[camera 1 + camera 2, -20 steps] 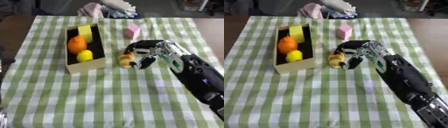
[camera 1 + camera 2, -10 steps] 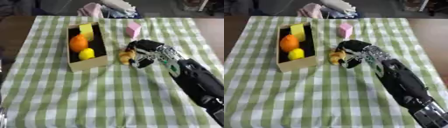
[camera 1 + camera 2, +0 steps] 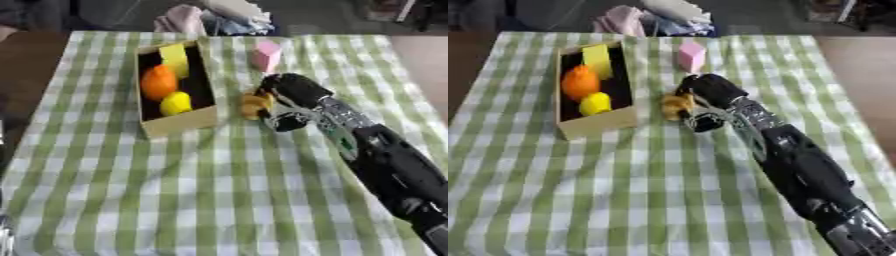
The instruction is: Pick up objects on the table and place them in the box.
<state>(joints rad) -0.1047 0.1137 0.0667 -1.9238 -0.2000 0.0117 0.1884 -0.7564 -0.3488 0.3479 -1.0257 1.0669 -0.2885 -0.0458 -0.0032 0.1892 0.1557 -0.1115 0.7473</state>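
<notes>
Just right of the cardboard box point(image 3: 179, 124), on the green-and-white checked tablecloth point(image 3: 219, 190), sits a small yellow-brown object point(image 3: 255, 105), too blurred to name beyond its colour and lumpy shape. The robot's right hand point(image 3: 293, 100) is against it from the right, fingers curled down around its far side and thumb below, so the object shows only at the hand's left edge; whether it rests on the cloth or is lifted just off it cannot be told. The black arm with silver joints runs from the hand toward the lower right corner.

The box is open-topped and lies lengthwise away from the robot. Inside it, from far to near, are a yellow block point(image 3: 174, 57) leaning at the far end, an orange point(image 3: 158, 83) in the middle, and a lemon point(image 3: 176, 103) touching the orange. A pink block point(image 3: 266, 55) stands upright on the cloth beyond the hand, apart from both hand and box. Crumpled cloth point(image 3: 654, 17) lies past the table's far edge.
</notes>
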